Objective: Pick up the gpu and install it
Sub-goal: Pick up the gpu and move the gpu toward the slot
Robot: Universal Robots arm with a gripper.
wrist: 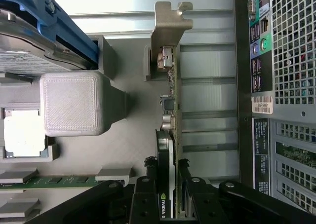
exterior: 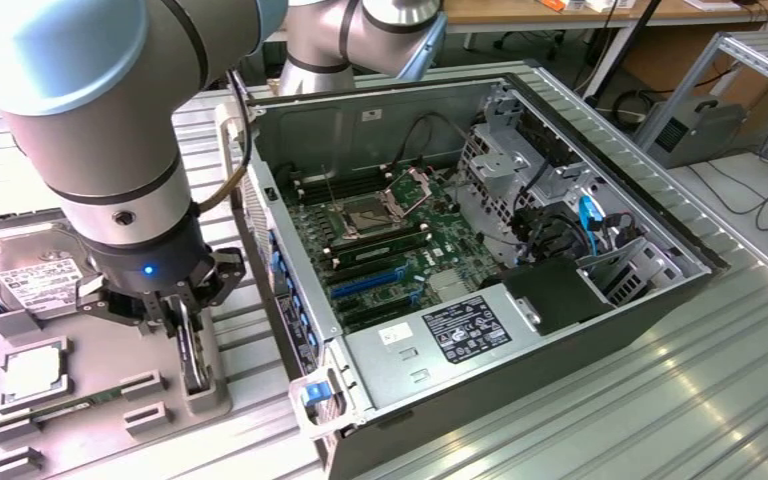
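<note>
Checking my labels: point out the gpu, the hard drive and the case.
gpu [wrist: 170, 26], wrist view, on its metal bracket.
hard drive [exterior: 35, 276], exterior view, on its white label.
case [exterior: 518, 400], exterior view, on its dark outer side wall.

gpu [wrist: 176, 98] end behind the gripper [wrist: 168, 167]

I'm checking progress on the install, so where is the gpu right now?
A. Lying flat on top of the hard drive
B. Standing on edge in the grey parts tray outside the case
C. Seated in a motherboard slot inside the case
B: the gpu stands on edge in the grey parts tray beside the computer case, with the gripper down over it.
</note>
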